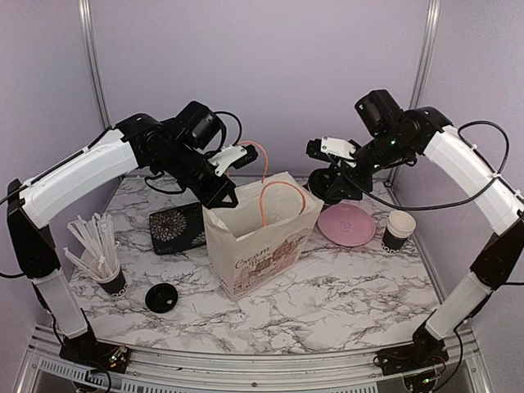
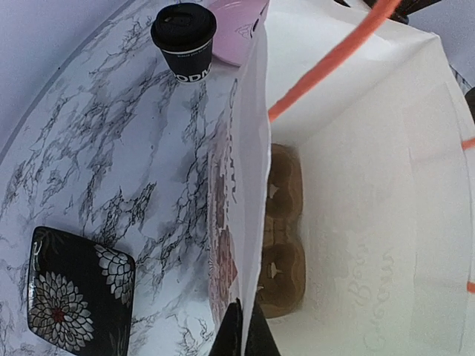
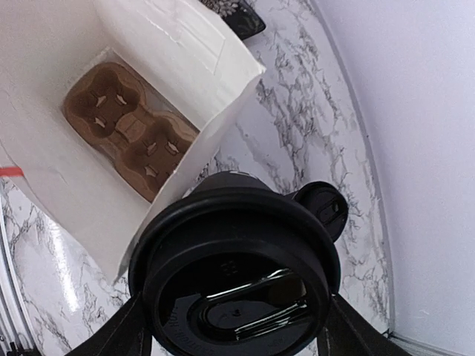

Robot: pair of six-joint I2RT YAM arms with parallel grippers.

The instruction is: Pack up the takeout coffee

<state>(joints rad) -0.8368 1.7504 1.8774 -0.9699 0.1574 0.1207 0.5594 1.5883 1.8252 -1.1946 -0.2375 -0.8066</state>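
so the right gripper (image 3: pixel 236 330) looks clamped round the lidded coffee cup (image 3: pixel 234 245), right of centre in the overhead view, and the open bag (image 1: pixel 262 246) with its cardboard carrier (image 3: pixel 122 122) sits just left of it, left gripper (image 2: pixel 242 334) pinched shut on the bag's rim.

At the right claw (image 3: pixel 237 334), glossy black plastic lid (image 3: pixel 237 267); beyond it, matt white paper bag (image 3: pixel 167 44), rough brown pulp carrier (image 3: pixel 126 126) inside.

Carrier (image 3: pixel 122 130) in bag (image 3: pixel 172 50); lidded cup (image 3: pixel 236 271) right.
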